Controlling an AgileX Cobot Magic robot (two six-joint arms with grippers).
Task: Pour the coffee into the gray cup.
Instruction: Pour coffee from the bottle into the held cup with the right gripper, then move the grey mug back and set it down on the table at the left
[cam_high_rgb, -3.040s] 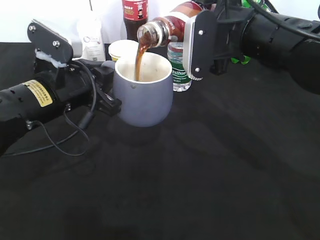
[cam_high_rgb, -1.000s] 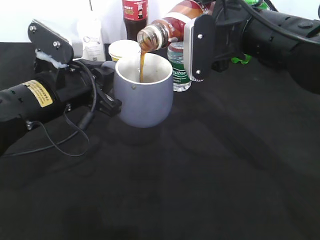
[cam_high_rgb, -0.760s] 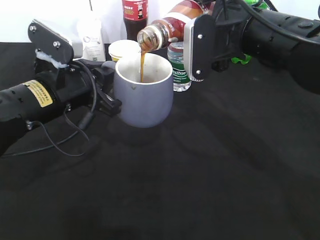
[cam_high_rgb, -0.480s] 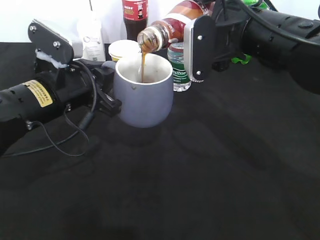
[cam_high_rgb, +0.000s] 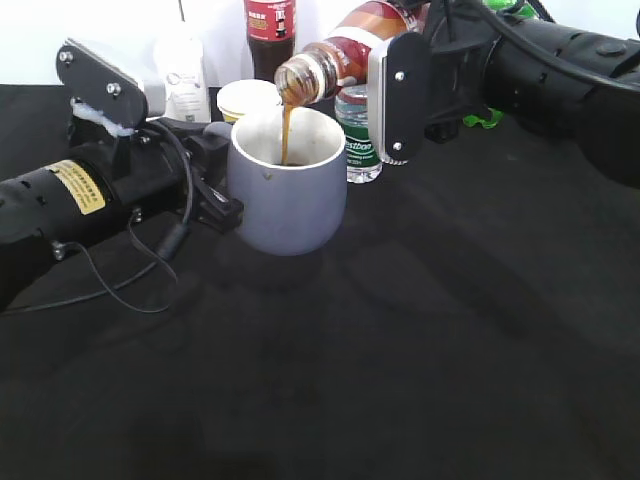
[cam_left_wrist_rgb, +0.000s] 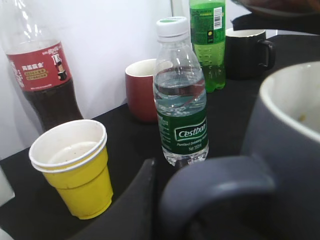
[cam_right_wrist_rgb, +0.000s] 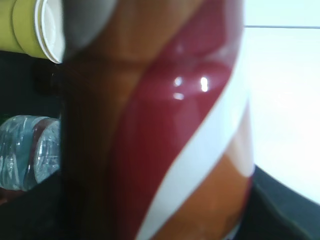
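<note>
The gray cup (cam_high_rgb: 288, 190) is held upright well above the black table by its handle (cam_left_wrist_rgb: 220, 185) in my shut left gripper (cam_high_rgb: 208, 170). My right gripper (cam_high_rgb: 400, 95) is shut on the coffee bottle (cam_high_rgb: 340, 55), tipped nearly level with its open mouth over the cup. A thin brown stream (cam_high_rgb: 284, 130) falls from the mouth into the cup. The bottle's orange, red and white wrap (cam_right_wrist_rgb: 165, 130) fills the right wrist view. The cup's rim and pale inside (cam_left_wrist_rgb: 295, 100) show at the right of the left wrist view.
Behind the cup stand a yellow paper cup (cam_left_wrist_rgb: 75, 170), a clear water bottle with green label (cam_left_wrist_rgb: 181, 95), a cola bottle with red label (cam_left_wrist_rgb: 42, 70), a red mug (cam_left_wrist_rgb: 140, 90), a green soda bottle (cam_left_wrist_rgb: 207, 40) and a black mug (cam_left_wrist_rgb: 247, 50). A white packet (cam_high_rgb: 182, 75) stands far left.
The bottle has tipped slightly further and the stream has thinned. The cup and left arm have not moved.
</note>
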